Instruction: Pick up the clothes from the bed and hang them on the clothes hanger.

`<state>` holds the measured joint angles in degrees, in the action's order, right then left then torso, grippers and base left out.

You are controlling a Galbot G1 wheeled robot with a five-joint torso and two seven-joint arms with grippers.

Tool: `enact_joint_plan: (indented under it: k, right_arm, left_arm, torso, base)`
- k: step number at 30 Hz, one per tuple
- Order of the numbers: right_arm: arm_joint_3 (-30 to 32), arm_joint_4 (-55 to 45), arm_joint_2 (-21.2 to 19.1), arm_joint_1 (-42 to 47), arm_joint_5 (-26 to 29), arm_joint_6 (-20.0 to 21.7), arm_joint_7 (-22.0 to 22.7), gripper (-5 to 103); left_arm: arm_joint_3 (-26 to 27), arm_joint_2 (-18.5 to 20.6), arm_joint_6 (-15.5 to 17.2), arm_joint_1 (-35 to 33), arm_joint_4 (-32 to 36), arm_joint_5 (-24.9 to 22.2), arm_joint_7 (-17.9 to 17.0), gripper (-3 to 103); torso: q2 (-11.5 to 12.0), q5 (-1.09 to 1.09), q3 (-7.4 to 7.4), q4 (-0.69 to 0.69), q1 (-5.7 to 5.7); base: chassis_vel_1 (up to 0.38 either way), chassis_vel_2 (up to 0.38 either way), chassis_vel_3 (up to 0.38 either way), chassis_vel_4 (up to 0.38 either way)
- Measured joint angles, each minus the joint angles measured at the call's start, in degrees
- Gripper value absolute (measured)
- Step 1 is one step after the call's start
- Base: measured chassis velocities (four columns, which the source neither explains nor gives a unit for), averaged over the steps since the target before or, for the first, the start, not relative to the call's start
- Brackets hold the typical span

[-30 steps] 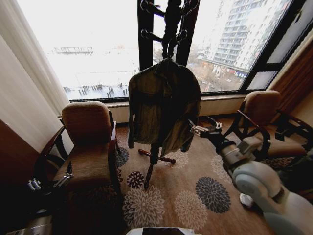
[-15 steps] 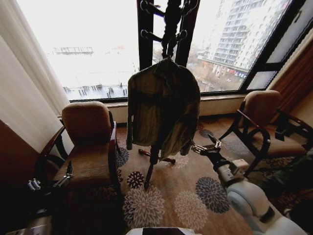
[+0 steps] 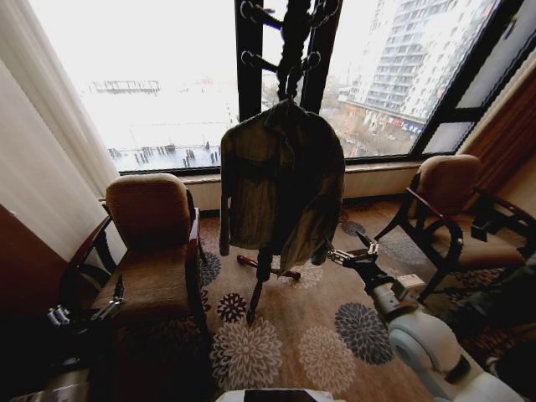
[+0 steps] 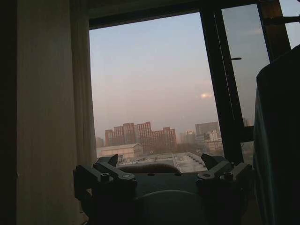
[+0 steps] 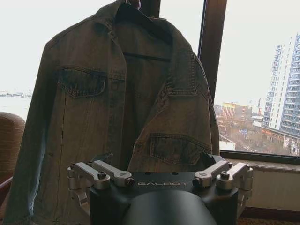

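The clothes, a faded denim jacket (image 3: 280,180), hang on the clothes hanger, whose thin black frame (image 5: 146,22) shows inside the collar. The hanger hangs from a black coat stand (image 3: 289,33) in front of the window. My right gripper (image 3: 352,254) is open and empty. It sits low beside the jacket's right hem, a short way off the cloth. In the right wrist view the gripper (image 5: 158,171) faces the jacket's front (image 5: 117,108). My left gripper (image 3: 84,314) rests low by the left armchair, open (image 4: 161,177). The jacket's dark edge (image 4: 279,140) shows beside it. The bed is out of view.
Brown armchairs stand at the left (image 3: 151,243) and the right (image 3: 448,209) of the stand. The stand's feet (image 3: 264,272) rest on a flower-patterned carpet (image 3: 335,335). A pale curtain (image 3: 42,151) hangs at the left. A wide window (image 3: 151,75) is behind.
My right arm has dropped and drawn back from the jacket's side to beside its hem, then held still. The jacket swayed slightly. The left arm has not moved.
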<state>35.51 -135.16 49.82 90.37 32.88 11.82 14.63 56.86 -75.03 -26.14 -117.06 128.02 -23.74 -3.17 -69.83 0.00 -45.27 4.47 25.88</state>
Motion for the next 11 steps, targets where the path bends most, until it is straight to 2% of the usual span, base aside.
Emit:
enact_joint_plan:
  k: [11]
  right_arm:
    - [-0.02,0.0,-0.05,-0.08,0.11,0.1,0.03,100]
  left_arm:
    - [0.0,0.0,0.0,0.0,0.0,0.0,0.0,100]
  torso:
    - [0.0,0.0,0.0,0.0,0.0]
  base:
    - [0.0,0.0,0.0,0.0]
